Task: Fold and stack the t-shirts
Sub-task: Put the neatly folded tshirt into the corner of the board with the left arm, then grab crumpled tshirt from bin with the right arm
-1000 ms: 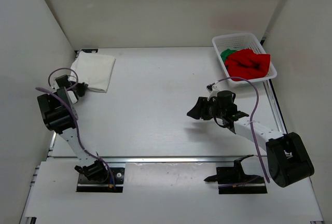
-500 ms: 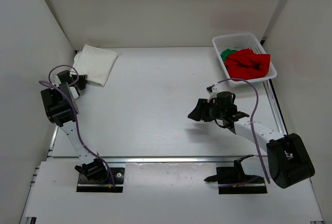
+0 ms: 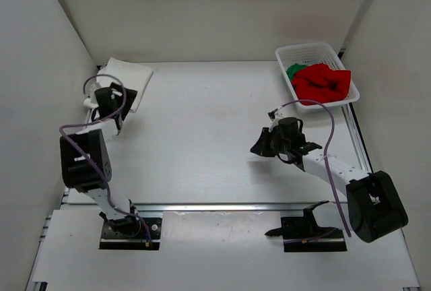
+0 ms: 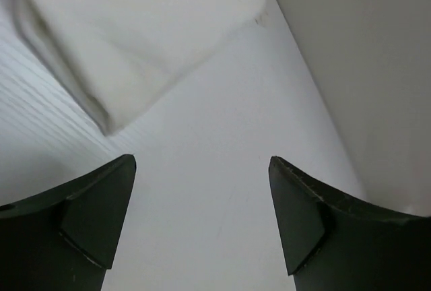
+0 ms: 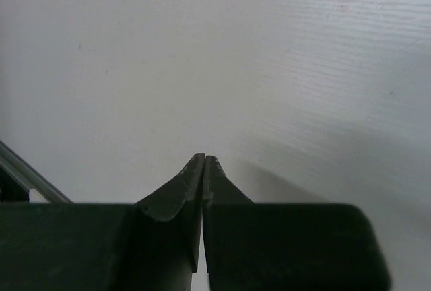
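The folded white t-shirt (image 4: pixel 135 28) lies just ahead of the left claw (image 4: pixel 202 170), tucked toward the wall corner, apparently parked there as the base of the stack. It is a soft, matte slab with thick, rounded fold edges. That claw gapes wide, with nothing between its dark, wedge-shaped fingers. The right claw (image 5: pixel 204 163) is pinched fully together and empty over the finely ribbed white table (image 5: pixel 323 48). Well apart from it, farther back and to the right, the crumpled red t-shirt (image 3: pixel 324 82) and green t-shirt (image 3: pixel 293 71) sit heaped, unfolded, in the white mesh basket (image 3: pixel 316 52), probably next to fetch.
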You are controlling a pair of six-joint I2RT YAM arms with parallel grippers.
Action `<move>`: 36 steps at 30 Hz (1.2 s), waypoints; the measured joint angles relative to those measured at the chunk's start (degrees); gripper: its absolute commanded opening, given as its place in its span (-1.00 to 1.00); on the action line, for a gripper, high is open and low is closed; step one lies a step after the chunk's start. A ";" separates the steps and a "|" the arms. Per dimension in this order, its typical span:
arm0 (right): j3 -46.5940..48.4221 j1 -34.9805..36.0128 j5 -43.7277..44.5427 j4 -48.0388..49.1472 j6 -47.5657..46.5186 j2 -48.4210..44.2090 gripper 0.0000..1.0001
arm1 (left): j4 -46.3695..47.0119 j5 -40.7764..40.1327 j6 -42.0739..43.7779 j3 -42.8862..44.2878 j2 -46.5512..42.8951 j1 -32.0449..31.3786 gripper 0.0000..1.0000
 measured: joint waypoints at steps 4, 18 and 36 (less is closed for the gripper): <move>6.01 2.12 5.46 -4.44 0.17 2.58 -1.00 | -7.80 -13.33 13.79 1.64 -10.12 -18.62 0.24; 15.28 5.51 13.68 -6.88 -0.28 8.11 -1.00 | 0.24 13.11 16.20 -7.54 -19.98 -31.56 -0.59; 25.46 -1.36 16.46 -13.42 -4.24 11.23 -0.99 | 20.26 26.16 -2.45 -16.31 -14.40 -30.01 -1.00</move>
